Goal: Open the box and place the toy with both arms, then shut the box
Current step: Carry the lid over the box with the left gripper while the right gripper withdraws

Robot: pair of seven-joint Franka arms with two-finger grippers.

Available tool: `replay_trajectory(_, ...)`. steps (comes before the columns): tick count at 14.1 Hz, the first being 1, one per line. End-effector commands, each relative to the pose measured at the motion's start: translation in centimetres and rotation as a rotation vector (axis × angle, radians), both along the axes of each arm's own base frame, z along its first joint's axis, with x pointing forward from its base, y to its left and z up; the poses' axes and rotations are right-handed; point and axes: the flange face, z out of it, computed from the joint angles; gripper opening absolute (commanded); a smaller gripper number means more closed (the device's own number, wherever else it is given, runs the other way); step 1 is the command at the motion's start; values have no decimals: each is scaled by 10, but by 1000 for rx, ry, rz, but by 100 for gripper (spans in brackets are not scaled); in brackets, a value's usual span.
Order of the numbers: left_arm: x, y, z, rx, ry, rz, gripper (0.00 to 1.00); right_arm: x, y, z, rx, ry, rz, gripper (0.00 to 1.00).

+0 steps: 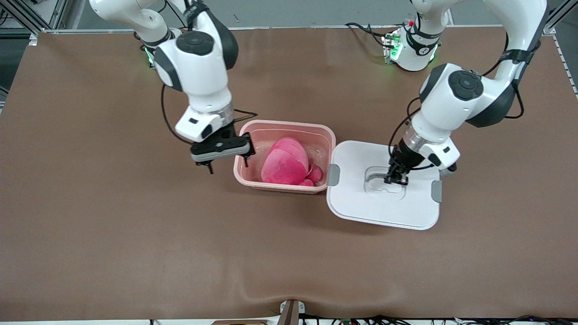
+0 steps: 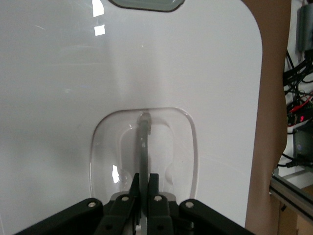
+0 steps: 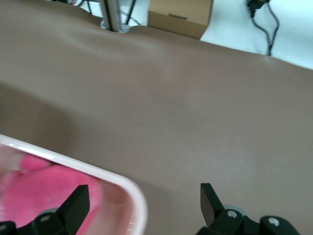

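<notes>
Front view: the pink box [image 1: 285, 155] stands open near the middle of the desk [image 1: 113, 234], well clear of all four desk edges. The toy [image 1: 286, 163] lies inside it, below the rim. The white lid [image 1: 352, 203] is held up above the desk just beside the box, toward the left arm's end; one grey clip [image 1: 333, 174] sits at the box wall, the other grey clip [image 1: 436, 191] on the lid's outer edge. The left gripper [image 1: 396, 178] is down in the lid's recess, fingers closed on the clear handle [image 1: 377, 174]. The right gripper [image 1: 228, 155] hangs over the box edge at the right arm's end, fingers spread wide and holding nothing. Broad bare desk surface lies between the box and the desk edge nearest the camera.

Left wrist view: the left gripper [image 2: 145, 196] pinches the upright handle [image 2: 144, 147] at the centre of the recess. The lid [image 2: 195, 63] fills most of the view; its rounded corner ends at a strip of bare desk [image 2: 272, 122].

Right wrist view: the fingers [image 3: 209, 200] stand far apart, one on each side of the box rim [image 3: 128, 188], with the toy [image 3: 44, 188] in the tub. Bare desk [image 3: 171, 98] runs to its edge.
</notes>
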Motion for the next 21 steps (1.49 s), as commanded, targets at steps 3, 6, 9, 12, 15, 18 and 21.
replay_trajectory(3, -30, -60, 18, -50, -4, 7, 0, 12, -106, 22, -23, 30, 79, 100)
replay_trajectory(6, -53, -100, 18, -64, 9, -16, 0, 19, -173, 38, -10, 56, 88, 100)
replay_trajectory(9, -68, -132, 30, -104, 17, 32, 0, 13, -228, 58, -26, 119, 7, 100)
replay_trajectory(12, -84, -156, 24, -110, 35, -8, 0, 4, -285, 78, -20, 155, -40, 100)
replay_trajectory(15, -101, -175, 19, -81, 10, 3, 0, -8, -363, 86, 165, 273, -56, 100)
replay_trajectory(18, -112, -198, 9, -71, -8, 37, 0, -19, -369, 108, 186, 326, -79, 100)
replay_trajectory(21, -116, -224, -1, -90, -16, 35, 0, -27, -350, 127, 114, 356, -180, 100)
